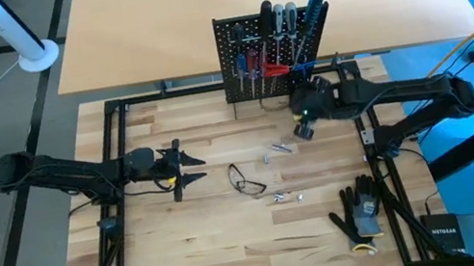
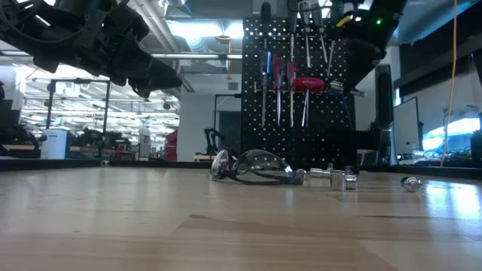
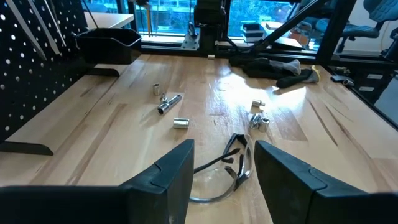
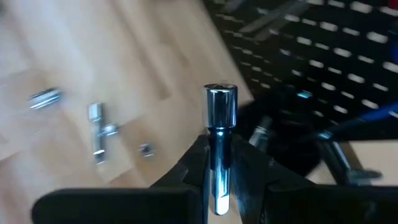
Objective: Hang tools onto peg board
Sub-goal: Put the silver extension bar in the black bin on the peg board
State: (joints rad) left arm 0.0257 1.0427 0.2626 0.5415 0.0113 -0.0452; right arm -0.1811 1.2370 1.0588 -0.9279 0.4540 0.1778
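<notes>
The black peg board [image 1: 271,49] stands upright at the table's far edge, with several screwdrivers and other tools hanging on it [image 2: 292,83]. My right gripper [image 1: 302,126] hangs above the table just in front of the board's right part, shut on a chrome socket piece [image 4: 219,124]. My left gripper [image 1: 194,165] waits at the table's left, open and holding nothing; its fingers [image 3: 168,180] point toward a pair of safety glasses [image 3: 227,168]. My right gripper pinches the chrome socket piece by its narrow shank [image 4: 217,158] between the two fingers. The fingers lie along the piece, slanting down from the table's right. Its wider socket end [image 4: 220,102] sticks out past the fingertips, and the piece is lifted clear of the table.
Safety glasses [image 1: 248,182] lie mid-table. Loose chrome sockets lie near them [image 1: 279,150] and closer to the near edge [image 1: 287,196]. Black gloves [image 1: 360,209] lie at the near right. A black bin [image 3: 109,43] stands by the board.
</notes>
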